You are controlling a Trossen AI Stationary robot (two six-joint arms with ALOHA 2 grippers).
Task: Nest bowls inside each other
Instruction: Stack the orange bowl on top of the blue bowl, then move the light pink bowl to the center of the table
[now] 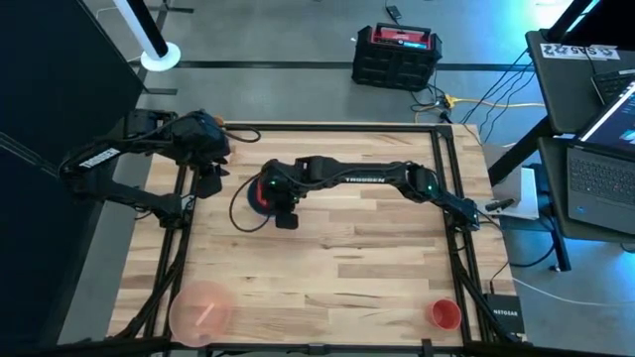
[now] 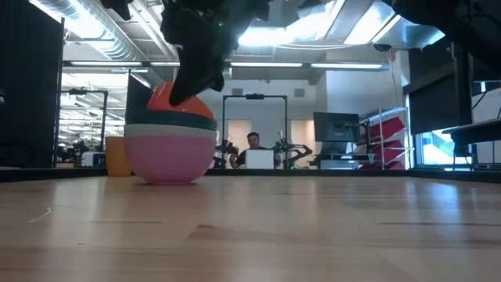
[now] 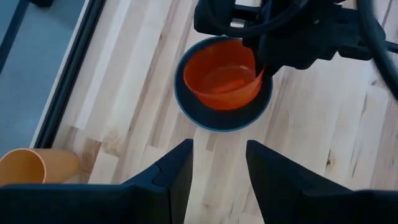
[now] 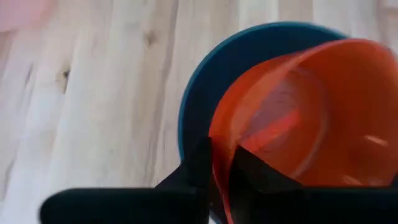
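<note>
— Where's the red bowl [image 3: 221,82]?

— I see it tilted inside the dark blue bowl [image 3: 214,115], atop a stack at the table's far left-centre. The low view adds what the overhead hides: an opaque pink bowl [image 2: 171,155] at the bottom, a white band [image 2: 169,127] above it.

— And the right gripper [image 4: 219,163]?

— Its wrist view shows the fingers straddling the red bowl's rim, pinching it.

— The left one?

— The left gripper [image 3: 219,163] hangs just left of the stack, fingers parted, holding nothing. Its camera catches an orange cup [image 3: 28,167] standing beside the table edge.

— Anything else?

— The translucent pale-pink bowl [image 1: 203,307] sits near-left, a small red cup [image 1: 444,314] near-right.
</note>
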